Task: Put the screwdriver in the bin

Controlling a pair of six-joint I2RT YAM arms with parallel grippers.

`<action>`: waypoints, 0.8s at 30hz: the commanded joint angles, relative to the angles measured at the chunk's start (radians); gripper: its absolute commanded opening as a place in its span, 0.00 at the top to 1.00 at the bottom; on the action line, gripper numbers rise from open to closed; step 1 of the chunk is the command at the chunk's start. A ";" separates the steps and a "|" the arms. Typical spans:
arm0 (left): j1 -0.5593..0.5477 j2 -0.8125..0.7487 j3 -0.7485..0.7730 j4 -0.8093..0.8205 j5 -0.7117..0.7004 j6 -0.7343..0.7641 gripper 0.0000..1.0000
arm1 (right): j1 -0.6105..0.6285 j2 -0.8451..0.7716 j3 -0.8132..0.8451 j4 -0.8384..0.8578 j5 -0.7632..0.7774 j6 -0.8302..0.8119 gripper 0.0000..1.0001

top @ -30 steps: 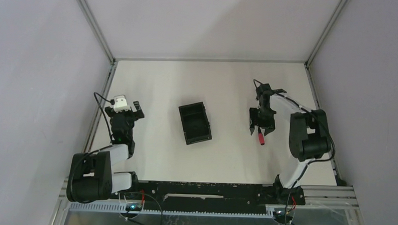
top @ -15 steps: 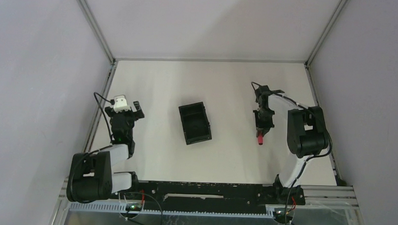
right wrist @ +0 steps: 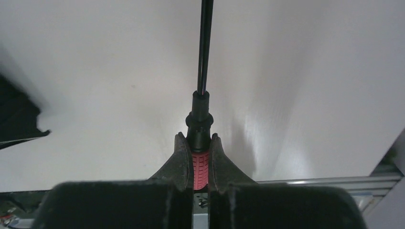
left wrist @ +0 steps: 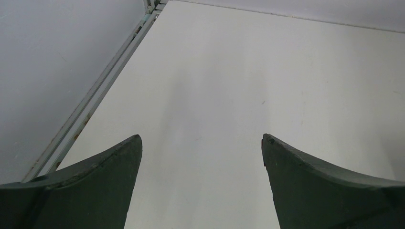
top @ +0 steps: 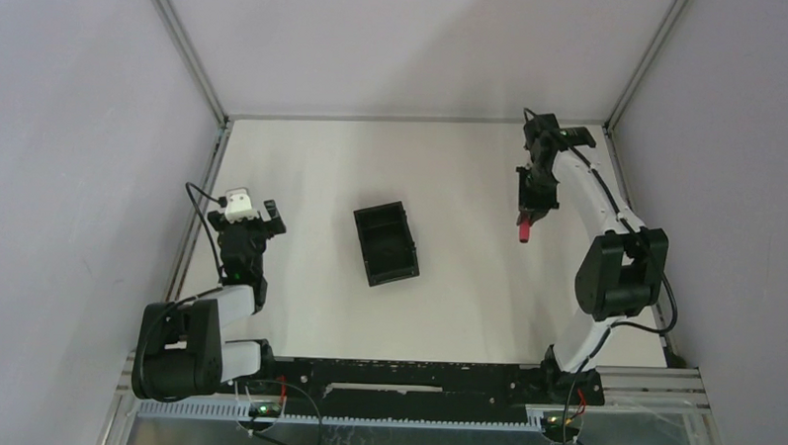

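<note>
The dark fingers of the left gripper are standing spread apart over the white worktop. The small rectangular black plastic bin is sitting mid-worktop. Well right of it, the right gripper is clamping the slim black-shafted screwdriver by its red handle.

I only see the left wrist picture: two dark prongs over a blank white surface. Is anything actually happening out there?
Observer: Yes. The right gripper is shut on the screwdriver, pinching its red handle.
Visitor: Where will it go?
Observer: Into the bin, a black tray to that gripper's left, nothing visible inside.
Visitor: And my prongs?
Observer: They're the left gripper, open, well apart from the bin on its other side.
</note>
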 commanded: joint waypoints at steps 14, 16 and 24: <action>-0.008 -0.013 0.010 0.022 -0.002 -0.006 0.00 | 0.588 0.380 0.645 0.029 -0.115 0.023 1.00; -0.008 -0.013 0.011 0.022 -0.002 -0.007 0.00 | 0.639 0.403 0.646 0.052 -0.075 -0.051 1.00; -0.008 -0.013 0.011 0.022 -0.002 -0.006 0.00 | 0.707 0.435 0.459 0.170 0.101 -0.164 1.00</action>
